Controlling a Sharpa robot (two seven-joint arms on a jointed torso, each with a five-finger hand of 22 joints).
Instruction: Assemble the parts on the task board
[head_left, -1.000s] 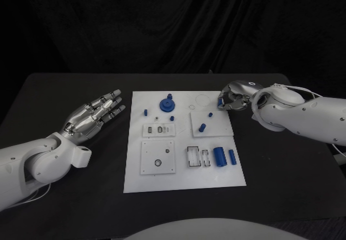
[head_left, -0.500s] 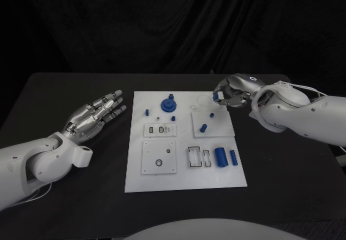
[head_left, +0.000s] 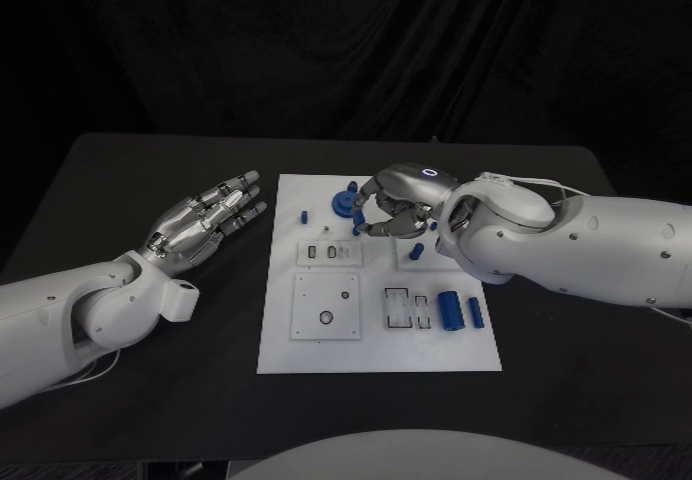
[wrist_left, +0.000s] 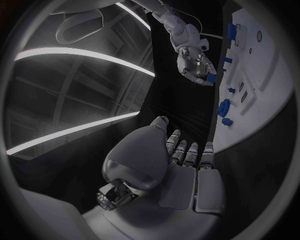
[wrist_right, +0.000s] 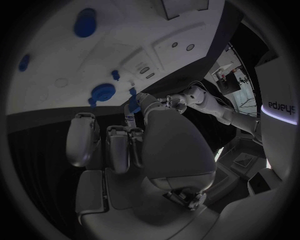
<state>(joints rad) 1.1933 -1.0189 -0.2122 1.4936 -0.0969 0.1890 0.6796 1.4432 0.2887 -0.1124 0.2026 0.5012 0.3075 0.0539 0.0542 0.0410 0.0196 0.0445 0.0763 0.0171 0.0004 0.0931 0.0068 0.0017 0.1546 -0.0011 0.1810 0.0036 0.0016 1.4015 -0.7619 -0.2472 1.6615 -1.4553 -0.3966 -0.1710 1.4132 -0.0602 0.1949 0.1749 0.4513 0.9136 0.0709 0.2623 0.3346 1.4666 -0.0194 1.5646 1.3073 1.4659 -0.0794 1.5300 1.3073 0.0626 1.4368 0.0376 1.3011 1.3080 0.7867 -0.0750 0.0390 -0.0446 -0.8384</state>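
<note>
Risk entry: right silver many-fingered hand (head_left: 387, 212) hovering over white rectangular task board (head_left: 378, 350), seemingly pinching a small blue piece (wrist_left: 212, 78); it could slip. Left hand (head_left: 202, 222) lying spread, off-board on black worktop (head_left: 116, 180).

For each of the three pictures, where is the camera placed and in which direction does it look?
Head view: on the robot's head, looking down at the black table and the task board; both arms enter, the left hand and the right hand.
Left wrist view: behind the left hand, facing across the task board toward the right hand.
Right wrist view: behind the right hand, facing the task board.
All three share the task board.
</note>
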